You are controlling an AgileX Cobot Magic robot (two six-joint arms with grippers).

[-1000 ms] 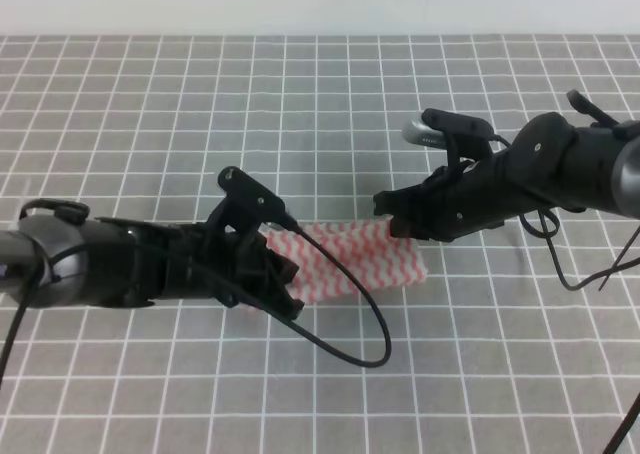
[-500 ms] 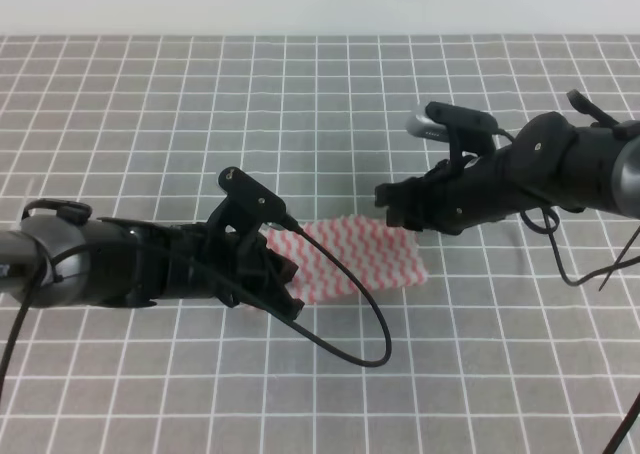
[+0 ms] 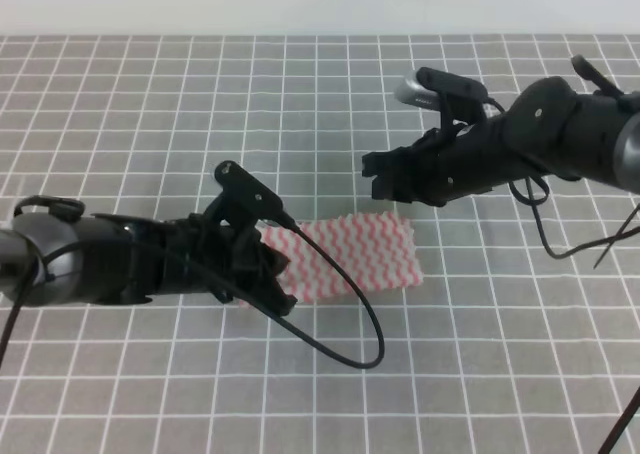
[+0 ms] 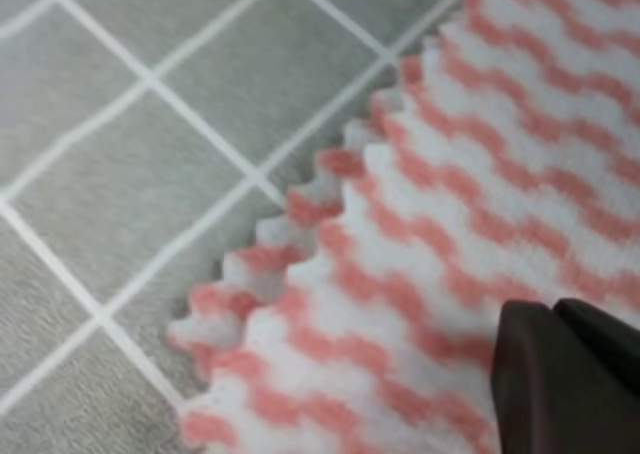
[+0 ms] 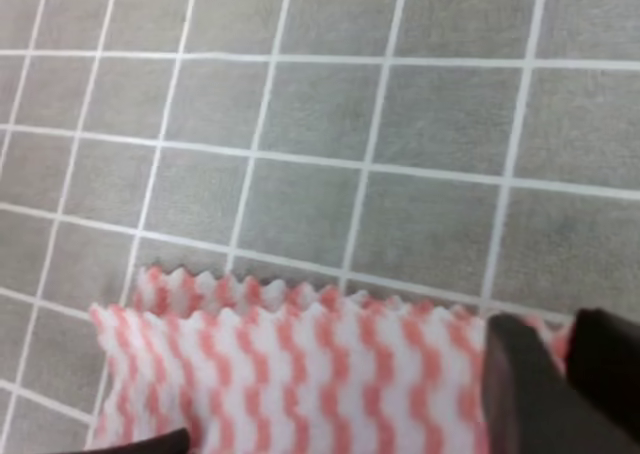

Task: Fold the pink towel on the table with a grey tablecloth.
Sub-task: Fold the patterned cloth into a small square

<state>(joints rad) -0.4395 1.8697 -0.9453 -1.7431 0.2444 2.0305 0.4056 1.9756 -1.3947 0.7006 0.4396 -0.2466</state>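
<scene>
Lying folded at bench (image 3: 120,124) centre, pink towel (image 3: 355,259). Left tool (image 3: 272,279) low on its 9 o'clock end, grip unclear; right tool (image 3: 378,176) clear at 12 o'clock, grip unclear. Align serrated edges before releasing.

— Setting? 
— Looks like a robotics test bench, not a home. Grey tablecloth (image 3: 150,114) ruled with a white grid fills the whole view beneath both arms; plain white wall (image 3: 300,2) along its far edge.
— Anything else? 
— Two black cabled arms, loose black cable (image 3: 350,304) trailing just right of the left one.
</scene>
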